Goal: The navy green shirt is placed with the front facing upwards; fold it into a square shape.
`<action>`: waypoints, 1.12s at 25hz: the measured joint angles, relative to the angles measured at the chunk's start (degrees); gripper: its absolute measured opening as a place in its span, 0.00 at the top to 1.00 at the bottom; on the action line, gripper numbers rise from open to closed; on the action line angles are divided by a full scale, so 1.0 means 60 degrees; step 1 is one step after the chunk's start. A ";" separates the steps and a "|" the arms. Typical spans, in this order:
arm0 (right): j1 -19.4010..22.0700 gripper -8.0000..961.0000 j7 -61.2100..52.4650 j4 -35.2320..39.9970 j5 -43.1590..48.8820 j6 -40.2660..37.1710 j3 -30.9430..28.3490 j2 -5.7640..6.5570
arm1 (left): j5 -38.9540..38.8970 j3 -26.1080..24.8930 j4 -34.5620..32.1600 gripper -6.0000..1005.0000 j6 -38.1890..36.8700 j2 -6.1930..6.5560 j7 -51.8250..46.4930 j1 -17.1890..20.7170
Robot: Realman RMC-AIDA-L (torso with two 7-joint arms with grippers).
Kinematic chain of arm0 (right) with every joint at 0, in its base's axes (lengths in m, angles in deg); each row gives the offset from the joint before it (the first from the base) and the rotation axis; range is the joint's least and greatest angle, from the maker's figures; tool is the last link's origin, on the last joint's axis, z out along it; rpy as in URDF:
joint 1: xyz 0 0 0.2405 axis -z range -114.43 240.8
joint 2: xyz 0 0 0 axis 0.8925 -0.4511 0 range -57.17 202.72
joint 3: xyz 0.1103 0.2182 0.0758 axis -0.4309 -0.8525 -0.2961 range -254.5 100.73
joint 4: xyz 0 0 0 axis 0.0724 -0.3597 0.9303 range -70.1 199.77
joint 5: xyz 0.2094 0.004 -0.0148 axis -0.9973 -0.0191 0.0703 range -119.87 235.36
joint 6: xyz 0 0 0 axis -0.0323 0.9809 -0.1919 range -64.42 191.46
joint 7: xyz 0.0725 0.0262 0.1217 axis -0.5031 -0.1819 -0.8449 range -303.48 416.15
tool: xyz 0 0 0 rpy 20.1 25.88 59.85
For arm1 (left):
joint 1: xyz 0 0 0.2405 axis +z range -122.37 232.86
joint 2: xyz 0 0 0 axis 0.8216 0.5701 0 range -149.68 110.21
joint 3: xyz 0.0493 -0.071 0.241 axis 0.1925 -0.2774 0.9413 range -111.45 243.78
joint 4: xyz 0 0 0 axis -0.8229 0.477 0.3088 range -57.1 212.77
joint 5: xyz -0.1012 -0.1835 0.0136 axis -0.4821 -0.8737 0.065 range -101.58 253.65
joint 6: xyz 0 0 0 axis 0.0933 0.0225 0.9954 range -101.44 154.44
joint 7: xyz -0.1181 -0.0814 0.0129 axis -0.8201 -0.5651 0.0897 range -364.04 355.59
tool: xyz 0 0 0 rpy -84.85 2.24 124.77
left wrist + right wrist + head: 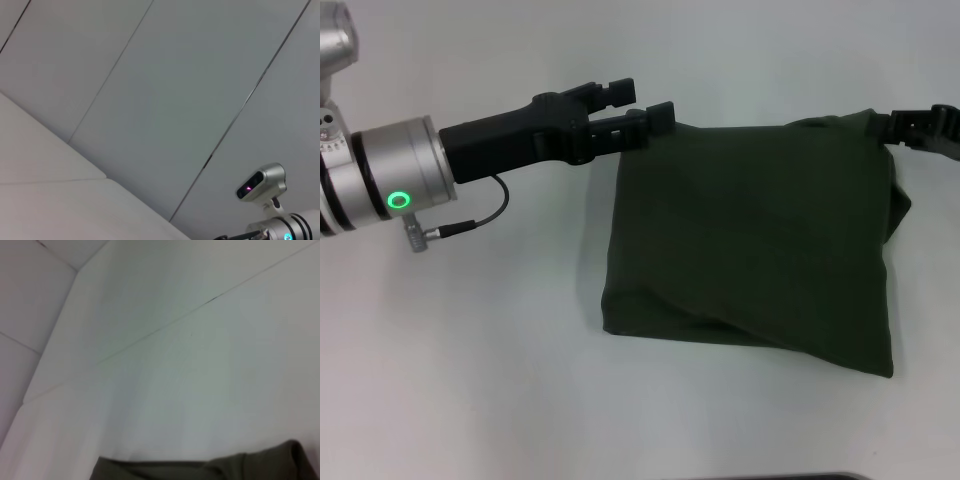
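Left claw (642, 112) narrow at the navy green shirt (750, 240)'s 11 o'clock corner, pinching or just touching, can't tell; shirt folded near-square, centre-right on white tabletop (470, 380). Right claw (895, 128) at 1 o'clock corner, grip unclear. Risk: uneven release drags corners, skews the fold

Silver arm (390, 175), black pincer (645, 110)

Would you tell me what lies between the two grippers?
In the head view, only the shirt's far edge spans from the left gripper to the right gripper; nothing else lies between them.
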 joint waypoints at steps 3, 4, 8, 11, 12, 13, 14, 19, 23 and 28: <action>0.0087 0.65 0.0037 -0.0047 0.0042 -0.0177 0.0005 0.0067 | 0.0089 0.0003 -0.0004 0.06 -0.0042 0.0039 -0.0009 0.0055; 0.0130 0.63 0.0027 -0.0052 0.0045 -0.0203 0.0006 0.0086 | 0.0108 0.0003 -0.0006 0.06 -0.0047 0.0048 -0.0010 0.0080; 0.0312 0.52 -0.0053 -0.0057 0.0051 -0.0410 0.0001 0.0150 | 0.0129 -0.0004 -0.0157 0.06 -0.0133 0.0066 -0.0009 0.0277; 0.0447 0.44 -0.0091 -0.0059 0.0056 -0.0486 -0.0012 0.0183 | 0.0082 -0.0038 -0.0363 0.06 -0.0293 0.0058 0.0032 0.0475; 0.0485 0.42 -0.0119 -0.0059 0.0057 -0.0489 -0.0017 0.0189 | 0.0067 -0.0061 -0.0415 0.06 -0.0341 0.0058 0.0041 0.0539; 0.0516 0.41 -0.0140 -0.0059 0.0058 -0.0491 -0.0019 0.0192 | 0.0066 -0.0083 -0.0450 0.06 -0.0380 0.0058 0.0046 0.0589; 0.0550 0.39 -0.0153 -0.0059 0.0059 -0.0498 -0.0020 0.0192 | 0.0065 -0.0095 -0.0471 0.06 -0.0401 0.0058 0.0047 0.0625; 0.0598 0.34 -0.0164 -0.0068 0.0041 -0.0497 -0.0028 0.0190 | 0.0114 -0.0063 -0.0563 0.06 -0.0486 0.0068 0.0065 0.0756; 0.0454 0.35 -0.0167 -0.0075 0.0056 -0.0370 -0.0001 0.0094 | 0.0124 -0.0067 -0.0611 0.07 -0.0641 0.0072 0.0080 0.0916; 0.0206 0.39 -0.0198 -0.0339 0.0060 -0.0220 0.0010 0.0052 | 0.0065 -0.0101 -0.0705 0.07 -0.0686 0.0072 0.0099 0.1101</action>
